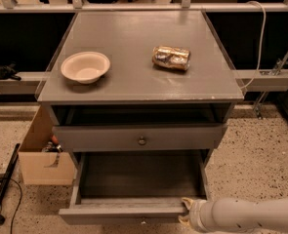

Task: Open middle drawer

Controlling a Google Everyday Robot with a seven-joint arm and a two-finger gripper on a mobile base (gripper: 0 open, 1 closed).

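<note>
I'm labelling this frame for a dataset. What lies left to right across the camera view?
Cardboard box → bowl → foil snack packet. The gripper sits low in the view, at the front of the open middle drawer, right of centre.

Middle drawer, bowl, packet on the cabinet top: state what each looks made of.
The middle drawer shows flat boards under matte grey paint, so it is probably wood. The bowl: matte cream, paper or plastic. The packet: crinkled, glinting, foil-like. The gripper sits at the drawer's front right corner.
</note>
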